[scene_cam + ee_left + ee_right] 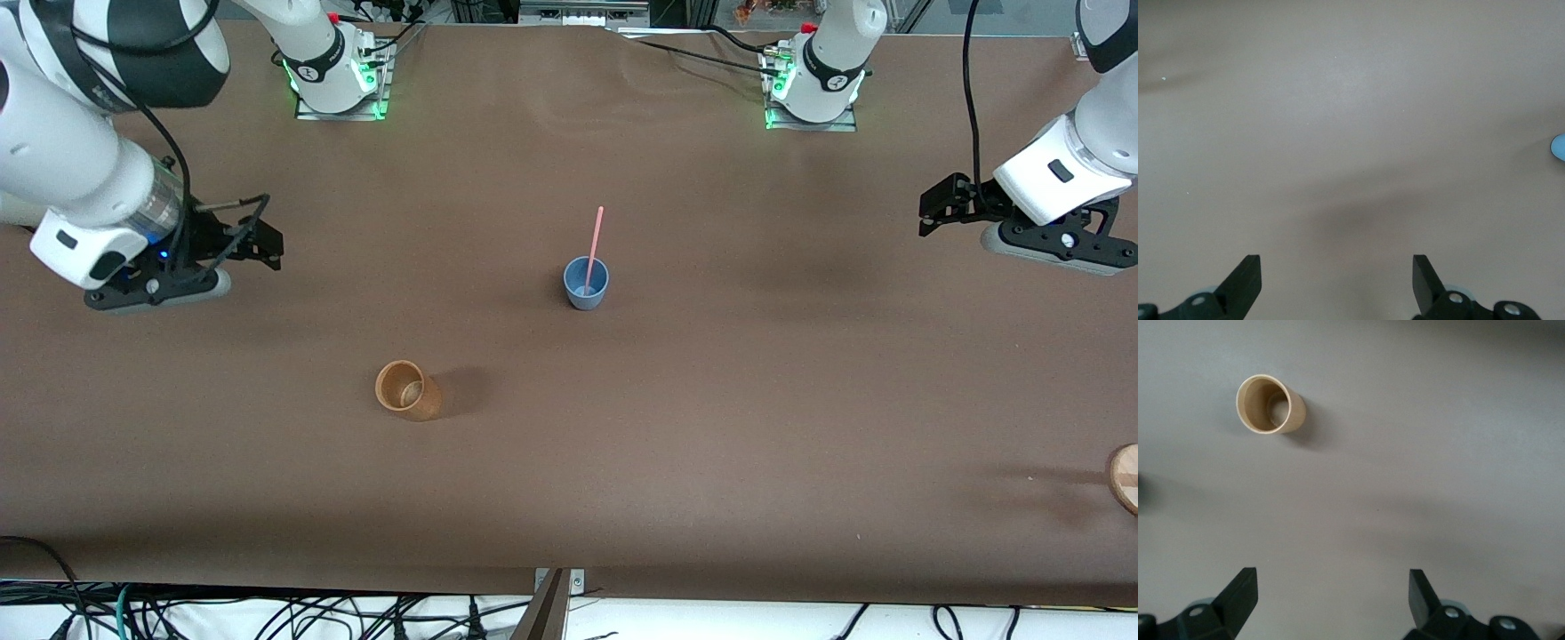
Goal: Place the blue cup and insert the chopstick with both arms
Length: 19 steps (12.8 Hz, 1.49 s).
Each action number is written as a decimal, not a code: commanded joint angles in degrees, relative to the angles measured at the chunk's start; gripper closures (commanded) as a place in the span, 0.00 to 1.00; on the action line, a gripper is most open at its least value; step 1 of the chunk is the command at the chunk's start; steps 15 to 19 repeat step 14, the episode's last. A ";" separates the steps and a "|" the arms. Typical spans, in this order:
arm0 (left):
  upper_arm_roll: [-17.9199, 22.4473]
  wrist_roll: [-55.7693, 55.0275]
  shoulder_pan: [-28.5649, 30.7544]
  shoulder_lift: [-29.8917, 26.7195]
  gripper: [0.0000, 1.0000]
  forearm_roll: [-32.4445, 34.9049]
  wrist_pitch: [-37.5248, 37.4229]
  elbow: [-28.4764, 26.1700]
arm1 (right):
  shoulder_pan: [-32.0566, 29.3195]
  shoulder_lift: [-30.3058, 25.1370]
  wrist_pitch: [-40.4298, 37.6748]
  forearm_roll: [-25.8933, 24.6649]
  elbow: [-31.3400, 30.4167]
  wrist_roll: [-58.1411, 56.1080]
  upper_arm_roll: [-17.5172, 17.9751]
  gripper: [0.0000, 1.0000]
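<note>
Both hands we see empty and spread wide, left hand (929,216) over the tabletop (711,444) at its own end, right hand (267,240) likewise, blue cup (586,284) upright mid-table, pink chopstick (594,244) standing in it, orange-brown cup (407,390) nearer the camera, seemingly upright.

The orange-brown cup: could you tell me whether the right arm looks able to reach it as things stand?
Probably yes. The right gripper hangs open over bare table, and the orange-brown cup stands upright with nothing between them; the blue cup stands well apart.
</note>
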 commanded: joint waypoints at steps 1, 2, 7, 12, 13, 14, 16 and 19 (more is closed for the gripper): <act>-0.02 -0.11 -0.26 0.58 0.00 -1.08 -0.90 1.37 | 0.23 -2.91 0.82 -0.18 -2.92 -0.45 0.54 0.00; 0.07 -0.11 -0.18 0.58 0.00 -1.08 -0.81 1.37 | 0.23 -2.91 1.25 0.96 -3.00 -0.54 0.54 0.00; -0.02 -0.11 -0.26 0.58 0.00 -1.08 -0.90 1.37 | 0.14 -4.13 1.69 2.90 -4.57 -0.72 0.54 0.00; -0.02 -0.02 -0.09 0.58 0.00 -1.08 -0.90 1.37 | 0.14 -6.07 1.70 2.47 -6.08 -0.10 0.90 0.00; 0.07 -0.02 -0.09 0.58 0.00 -1.08 -0.90 1.37 | 0.14 -6.51 1.61 2.38 -6.08 -0.19 0.90 0.00; -0.02 0.07 -0.09 0.58 0.00 -1.08 -0.90 1.37 | 0.14 -6.69 1.09 2.38 -6.25 -0.54 0.90 0.00; -0.02 0.07 -0.09 0.58 0.00 -1.08 -0.90 1.37 | 0.14 -6.69 1.09 2.38 -6.25 -0.54 0.90 0.00; -0.02 0.07 -0.09 0.58 0.00 -1.08 -0.90 1.37 | 0.14 -6.69 1.09 2.38 -6.25 -0.54 0.90 0.00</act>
